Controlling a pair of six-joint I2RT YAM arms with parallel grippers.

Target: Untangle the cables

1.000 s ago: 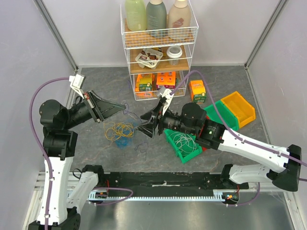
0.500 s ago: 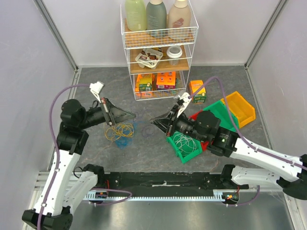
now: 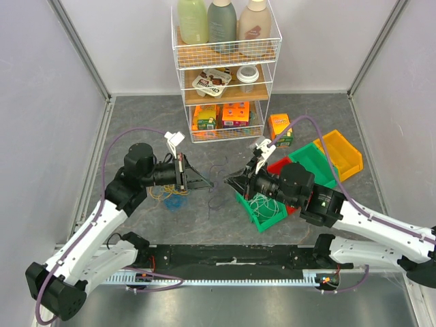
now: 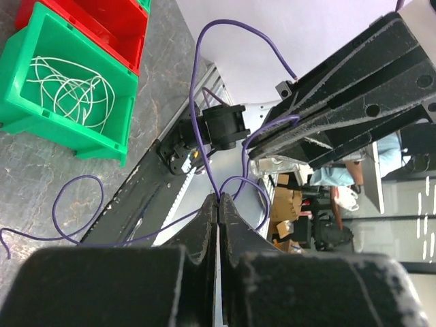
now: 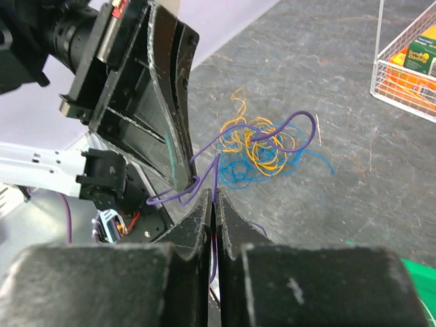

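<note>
While L end effector (image 4: 218,204) & R end effector (image 5: 213,201) pinch purple cable (image 4: 195,95), labels (image 3: 281,128) illegible.

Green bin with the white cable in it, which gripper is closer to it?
Right. In the top view, the right gripper sits just left of the green bin, its wrist over the bin's rim. The left gripper is farther left, across the purple cable.

Overhead, the purple cable (image 3: 215,185) is too thin to trace, and the top edge crops the bottles (image 3: 221,20).
</note>
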